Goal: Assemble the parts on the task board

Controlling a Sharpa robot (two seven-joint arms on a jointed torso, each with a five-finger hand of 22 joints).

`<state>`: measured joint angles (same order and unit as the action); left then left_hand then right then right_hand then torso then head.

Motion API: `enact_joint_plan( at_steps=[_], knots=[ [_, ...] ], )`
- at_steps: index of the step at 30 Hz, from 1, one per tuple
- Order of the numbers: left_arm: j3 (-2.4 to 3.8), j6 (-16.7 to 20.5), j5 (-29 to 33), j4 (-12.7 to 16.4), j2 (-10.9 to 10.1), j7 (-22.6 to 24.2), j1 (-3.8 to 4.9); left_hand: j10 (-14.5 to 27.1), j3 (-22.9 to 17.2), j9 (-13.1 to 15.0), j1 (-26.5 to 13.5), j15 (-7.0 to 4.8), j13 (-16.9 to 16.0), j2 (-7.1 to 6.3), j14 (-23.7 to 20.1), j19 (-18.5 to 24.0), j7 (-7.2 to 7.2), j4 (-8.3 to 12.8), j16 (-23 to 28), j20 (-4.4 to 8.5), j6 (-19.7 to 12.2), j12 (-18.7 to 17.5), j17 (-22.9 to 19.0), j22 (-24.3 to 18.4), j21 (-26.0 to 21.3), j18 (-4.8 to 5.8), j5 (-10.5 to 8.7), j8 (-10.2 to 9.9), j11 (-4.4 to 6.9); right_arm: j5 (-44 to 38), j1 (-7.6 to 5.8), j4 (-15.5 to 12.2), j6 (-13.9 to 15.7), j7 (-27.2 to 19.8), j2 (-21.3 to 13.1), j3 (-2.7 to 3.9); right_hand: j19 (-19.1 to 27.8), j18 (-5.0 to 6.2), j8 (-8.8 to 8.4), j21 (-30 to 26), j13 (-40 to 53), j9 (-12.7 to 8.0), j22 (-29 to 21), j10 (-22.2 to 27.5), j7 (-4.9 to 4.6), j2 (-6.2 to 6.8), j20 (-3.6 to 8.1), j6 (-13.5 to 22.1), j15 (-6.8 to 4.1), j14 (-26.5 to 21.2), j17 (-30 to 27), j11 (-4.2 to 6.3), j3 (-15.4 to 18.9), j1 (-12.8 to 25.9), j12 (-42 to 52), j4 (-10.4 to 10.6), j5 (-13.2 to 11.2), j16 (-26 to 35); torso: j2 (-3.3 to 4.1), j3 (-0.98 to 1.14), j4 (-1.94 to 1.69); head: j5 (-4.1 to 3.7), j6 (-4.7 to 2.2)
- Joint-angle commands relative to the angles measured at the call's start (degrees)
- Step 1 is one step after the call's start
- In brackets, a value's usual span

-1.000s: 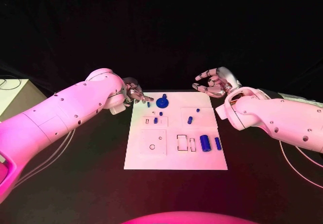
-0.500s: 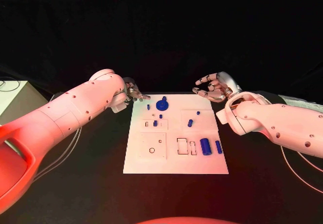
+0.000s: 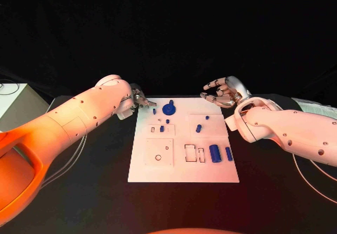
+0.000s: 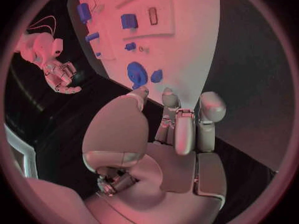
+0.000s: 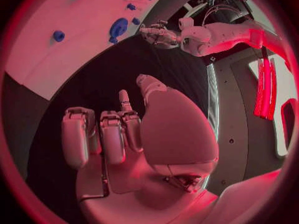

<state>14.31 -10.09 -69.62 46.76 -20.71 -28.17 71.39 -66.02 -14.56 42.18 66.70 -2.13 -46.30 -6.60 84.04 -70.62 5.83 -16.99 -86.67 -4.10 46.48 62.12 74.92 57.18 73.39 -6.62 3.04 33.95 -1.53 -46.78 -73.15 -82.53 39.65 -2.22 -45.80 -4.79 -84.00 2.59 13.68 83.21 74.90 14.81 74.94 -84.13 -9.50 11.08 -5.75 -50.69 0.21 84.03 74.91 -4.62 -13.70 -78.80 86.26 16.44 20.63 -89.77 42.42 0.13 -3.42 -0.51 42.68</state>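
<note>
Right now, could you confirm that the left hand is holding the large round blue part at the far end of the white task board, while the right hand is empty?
Not quite: the left hand holds nothing; the head view shows its fingers apart from the large round blue part, which lies on the white task board. The right hand is indeed empty.

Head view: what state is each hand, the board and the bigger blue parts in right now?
left hand: empty, fingers apart, at the board's far left corner
right hand: empty, fingers loosely curled, apart
task board: flat on the table
round blue part: on the board, untouched
large blue cylinder: lying on the board
</note>
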Motion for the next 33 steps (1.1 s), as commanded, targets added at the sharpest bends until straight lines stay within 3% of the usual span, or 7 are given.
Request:
enact_joint_plan(
  at_steps=[1,33],
  knots=[
    [-0.23,-1.38,1.39,-0.38,0.41,0.71,0.35,0.18,-0.49,-0.16,0.67,0.32,0.0,0.19,3.51,-0.1,0.07,0.08,0.09,-0.22,-0.12,0.16,8.86,0.17,-0.02,-0.11,0.03,-0.44,-0.11,-0.14,-0.02,-0.03,0.05,-0.69,0.15,0.06,-3.08,-0.57,0.11,-0.24,10.73,0.01,7.71,-1.09,-0.09,0.13,-0.18,0.43,0.1,5.97,15.09,-0.15,-0.39,0.5,-0.22,0.06,0.19,-0.23,0.1,-0.01,0.06,-0.08,0.0],
    [-2.13,-3.52,3.29,-2.34,2.07,0.59,0.79,0.04,-1.85,-0.67,0.77,0.35,-0.13,0.41,3.65,-0.36,0.04,0.08,-0.15,-0.29,0.51,0.49,9.19,0.63,0.27,-0.04,0.04,-0.76,-0.1,-0.19,-0.06,0.13,0.05,-0.67,0.57,0.09,-3.06,-0.56,0.1,-0.3,10.75,0.0,7.65,-1.12,-0.1,0.13,-0.19,0.52,0.1,5.97,15.09,-0.15,-0.49,0.6,-0.2,-0.02,0.29,-0.23,0.26,-0.02,0.05,-0.54,0.3]
  ],
)
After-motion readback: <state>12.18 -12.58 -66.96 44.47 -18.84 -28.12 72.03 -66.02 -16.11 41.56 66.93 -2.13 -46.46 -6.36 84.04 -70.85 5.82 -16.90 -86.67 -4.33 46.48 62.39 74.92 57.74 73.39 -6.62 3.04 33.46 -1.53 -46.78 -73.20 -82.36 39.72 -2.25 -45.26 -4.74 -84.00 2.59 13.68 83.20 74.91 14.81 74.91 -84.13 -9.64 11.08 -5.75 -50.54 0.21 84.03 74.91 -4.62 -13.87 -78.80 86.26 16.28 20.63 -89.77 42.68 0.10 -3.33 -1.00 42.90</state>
